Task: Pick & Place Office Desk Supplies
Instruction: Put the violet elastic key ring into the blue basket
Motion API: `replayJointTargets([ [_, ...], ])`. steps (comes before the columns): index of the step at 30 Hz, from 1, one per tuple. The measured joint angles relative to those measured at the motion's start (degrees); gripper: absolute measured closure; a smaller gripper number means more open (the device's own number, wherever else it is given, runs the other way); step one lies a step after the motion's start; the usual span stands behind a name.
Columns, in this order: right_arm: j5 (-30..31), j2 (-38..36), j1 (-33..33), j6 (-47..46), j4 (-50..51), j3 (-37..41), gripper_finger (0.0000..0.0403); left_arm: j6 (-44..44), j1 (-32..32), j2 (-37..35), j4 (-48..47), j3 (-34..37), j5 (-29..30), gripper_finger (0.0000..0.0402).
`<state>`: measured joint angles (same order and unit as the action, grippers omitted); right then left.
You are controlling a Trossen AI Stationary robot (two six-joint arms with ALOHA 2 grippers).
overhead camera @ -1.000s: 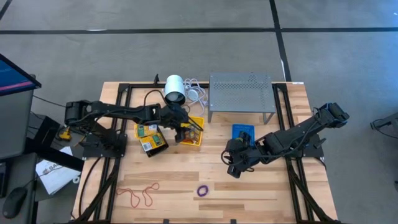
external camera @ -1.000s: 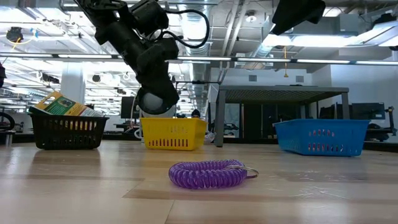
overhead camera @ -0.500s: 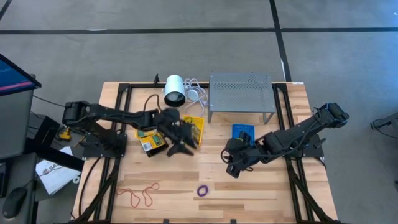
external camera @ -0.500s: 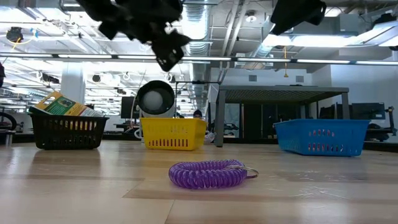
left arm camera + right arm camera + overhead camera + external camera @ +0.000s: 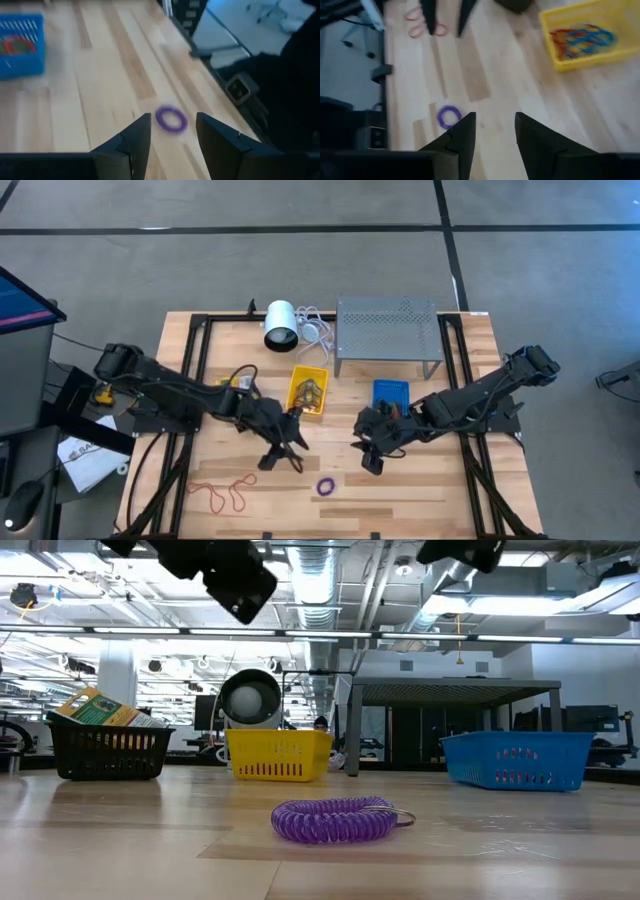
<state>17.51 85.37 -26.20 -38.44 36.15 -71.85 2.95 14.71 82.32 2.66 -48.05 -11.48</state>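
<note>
A purple coiled band [image 5: 327, 486] lies flat on the wooden table near its near edge, also in the low view [image 5: 335, 820]. My left gripper [image 5: 288, 446] hangs open above the table, left of and beyond the coil; in its wrist view the coil [image 5: 171, 120] shows between and past the fingers. My right gripper [image 5: 366, 452] hovers open to the coil's right, with the coil [image 5: 449, 116] beside its fingers. Both grippers hold nothing. A yellow bin [image 5: 308, 390] holds coloured bands. A blue bin [image 5: 391, 393] and a black bin [image 5: 110, 752] with packets stand on the table.
Red rubber bands [image 5: 222, 492] lie loose at the near left. A white cylinder [image 5: 280, 326] with a cable and a grey perforated stand [image 5: 388, 330] sit along the far edge. Bare wood lies around the purple coil.
My left gripper has swung from over the yellow bin toward the table's near edge and the purple coil, turning as it went. The yellow bin now shows uncovered. The coil and the bins have stayed in place.
</note>
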Motion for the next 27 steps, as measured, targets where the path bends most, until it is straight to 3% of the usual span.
replayJointTargets([
  [8,-5.0,6.96,-0.48,0.04,-8.53,-0.02,0.0271,0.68,-0.4,-8.77,-1.48,0.19,14.09,0.025],
  [13,-8.94,12.04,-0.41,-1.24,-12.8,0.03,0.0271,2.01,-0.94,-16.39,3.53,6.82,20.7,0.025],
  [20,-12.08,18.41,-0.05,-1.7,-12.14,-4.22,0.0271,4.82,-2.21,-27.44,30.78,24.15,22.59,0.025],
  [27,-15.56,27.45,0.88,-1.34,0.14,-13.48,0.0271,5.04,-2.46,-33.26,34.52,29.88,24.14,0.025],
])
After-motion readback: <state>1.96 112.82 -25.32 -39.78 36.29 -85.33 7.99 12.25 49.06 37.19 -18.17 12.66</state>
